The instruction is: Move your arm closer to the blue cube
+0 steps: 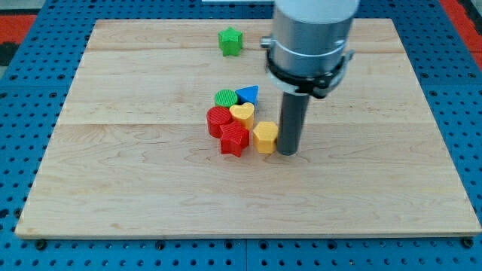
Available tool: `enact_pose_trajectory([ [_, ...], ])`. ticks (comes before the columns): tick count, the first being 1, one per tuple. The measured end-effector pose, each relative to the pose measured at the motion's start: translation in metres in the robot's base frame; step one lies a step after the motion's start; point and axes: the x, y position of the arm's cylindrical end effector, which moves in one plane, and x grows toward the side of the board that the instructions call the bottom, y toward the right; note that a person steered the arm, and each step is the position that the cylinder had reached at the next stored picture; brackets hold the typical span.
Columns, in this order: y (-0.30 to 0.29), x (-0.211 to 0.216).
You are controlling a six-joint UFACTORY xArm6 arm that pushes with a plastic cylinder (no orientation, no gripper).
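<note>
Pale wooden board (135, 188) on a blue pegged table (22, 90); one camera view.

My tip (288, 153) is the blunt lower end of a straight dark rod. It has no fingers to open or close and holds nothing. It stands on the board touching, or all but touching, the side of the yellow hexagon block (265, 136) that faces the view's right.

That hexagon closes the lower right of a tight cluster. To its left is the red star-like block (234, 139), then the red cylinder (218, 120), with the yellow heart (242, 114) above them. Behind these are the green rounded block (225, 97) and the blue block (248, 95).

The blue block is the only blue piece and looks more wedge than cube. It lies at the cluster's top right corner, near the tip, up and to the view's left of it. The green star (230, 41) sits well apart, near the view's top.

Judged handling: the blue block is probably light, rigid plastic that slides easily on smooth wood and cannot be gripped. The approach should be gentle, along its free right-hand face.
</note>
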Motion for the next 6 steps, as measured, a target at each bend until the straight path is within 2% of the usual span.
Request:
enact_pose_trajectory([
  [1,-0.006,0.001],
  [2,0.021,0.007],
  [3,0.076,-0.007],
  [6,0.088,-0.187],
])
